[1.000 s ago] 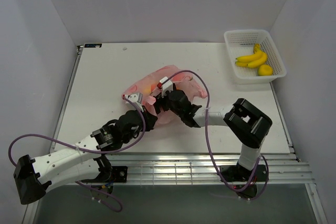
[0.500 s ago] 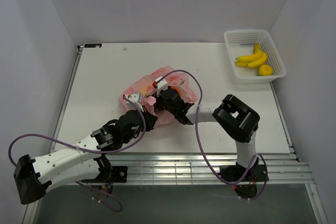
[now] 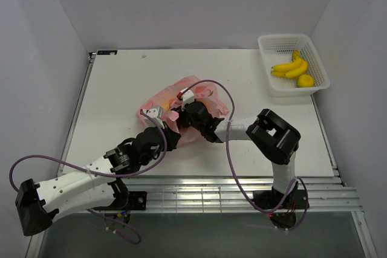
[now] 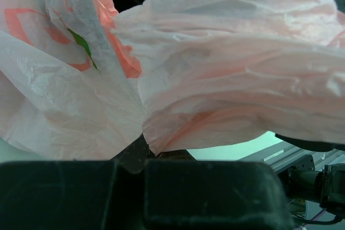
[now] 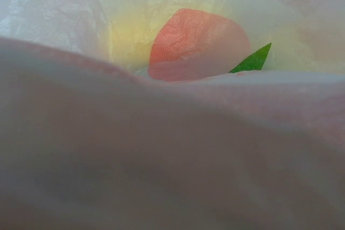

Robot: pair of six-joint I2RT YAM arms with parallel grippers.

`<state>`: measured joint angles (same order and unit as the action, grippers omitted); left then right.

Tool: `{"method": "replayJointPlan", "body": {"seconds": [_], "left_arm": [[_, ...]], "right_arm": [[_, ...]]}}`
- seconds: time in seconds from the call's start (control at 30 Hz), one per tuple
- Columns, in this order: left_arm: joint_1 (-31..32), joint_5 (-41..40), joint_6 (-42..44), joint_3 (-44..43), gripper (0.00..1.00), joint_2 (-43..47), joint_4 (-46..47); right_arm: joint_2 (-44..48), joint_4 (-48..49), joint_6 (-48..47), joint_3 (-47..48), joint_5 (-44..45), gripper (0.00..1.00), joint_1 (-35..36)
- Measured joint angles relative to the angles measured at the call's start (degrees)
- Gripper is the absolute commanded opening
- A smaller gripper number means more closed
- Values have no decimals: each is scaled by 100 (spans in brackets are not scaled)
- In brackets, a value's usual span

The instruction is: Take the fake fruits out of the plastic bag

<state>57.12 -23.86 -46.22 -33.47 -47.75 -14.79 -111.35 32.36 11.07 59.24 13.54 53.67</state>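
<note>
The pink plastic bag lies crumpled mid-table. My left gripper is at its near-left edge; in the left wrist view it is shut on a fold of the bag's film. My right gripper reaches into the bag from the right, its fingers buried in film. The right wrist view is filled with the bag's film, showing a red-and-green fruit print and a yellowish glow behind it. No fake fruit inside the bag shows clearly. One round yellow fruit and a banana bunch lie in the basket.
A white lattice basket stands at the back right corner, holding a yellow banana bunch. Purple cables loop over both arms. White walls close in the table on the left, back and right.
My right arm has pushed left, deeper into the bag, and its elbow has swung left too. The bag has shifted a little. The left gripper keeps its hold in place.
</note>
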Motion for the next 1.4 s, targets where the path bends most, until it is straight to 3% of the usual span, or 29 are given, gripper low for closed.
{"method": "replayJointPlan", "body": {"seconds": [0.1, 0.3, 0.67, 0.8, 0.93, 1.1, 1.17, 1.3, 1.4], "left_arm": [[0, -66, -46, 0, 0, 46, -20], [0, -216, -168, 0, 0, 116, -24], [0, -341, -297, 11, 0, 116, -20], [2, -330, -295, 11, 0, 74, -15], [0, -243, -275, 11, 0, 4, 17], [2, -96, -227, 11, 0, -81, 33], [2, -39, -203, 11, 0, -85, 31], [0, 33, -162, 11, 0, -81, 37], [2, 59, -162, 11, 0, -61, 33]], "right_arm": [[264, -109, -76, -125, -20, 28, 0], [1362, -356, -127, -525, -48, 23, 2], [4478, -2002, -140, -1001, 153, 23, -13], [5182, -2516, -315, -868, 407, 24, -566], [4977, -2817, -555, -334, 138, 24, -2391], [3786, -2946, -675, 459, -363, 23, -4417], [3185, -2988, -673, 782, -560, 25, -4953], [2059, -3224, -649, 1432, -713, 45, -5709], [1427, -3412, -557, 1794, -730, 51, -6050]]}}
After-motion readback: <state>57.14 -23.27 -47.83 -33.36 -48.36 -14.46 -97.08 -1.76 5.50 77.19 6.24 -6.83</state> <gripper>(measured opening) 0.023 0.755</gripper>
